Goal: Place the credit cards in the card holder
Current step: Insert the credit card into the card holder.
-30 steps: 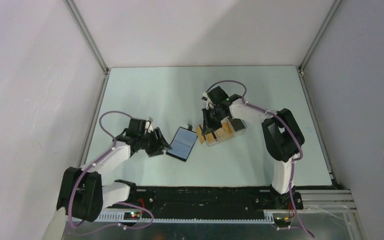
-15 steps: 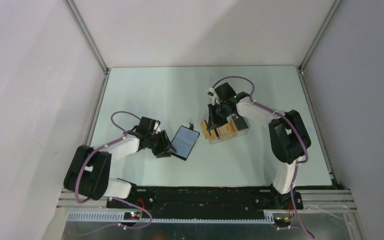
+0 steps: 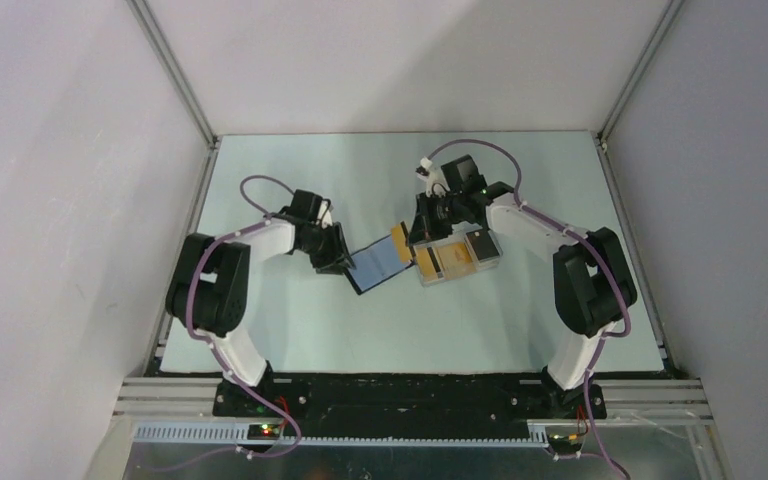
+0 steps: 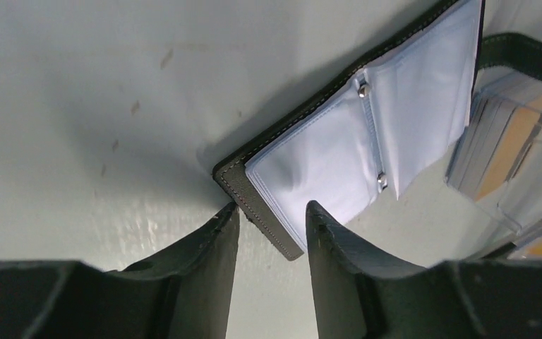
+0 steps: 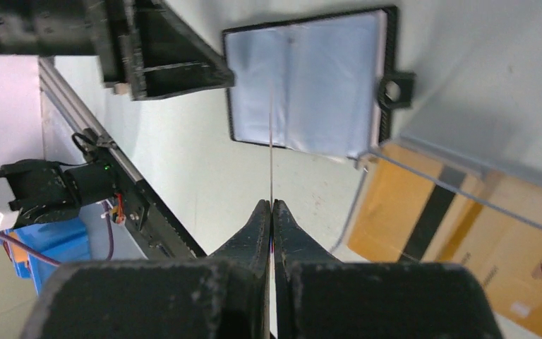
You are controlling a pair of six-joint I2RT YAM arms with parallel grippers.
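The card holder lies open with its pale blue sleeves up, just left of the tray. My left gripper is part open around its near left corner; in the left wrist view the black stitched corner sits between my fingertips. My right gripper is shut on one orange credit card, held on edge at the holder's right end. In the right wrist view this card is a thin line over the open sleeves. More orange cards with black stripes lie in the tray.
The pale translucent tray holds the remaining cards right of the holder; its clear wall shows in the right wrist view. The holder's strap with a stud points toward the tray. Enclosure walls stand on three sides.
My left gripper has moved the open card holder up and right, close to the tray. My right gripper has lifted a card out of the tray and brought it to the holder's edge.
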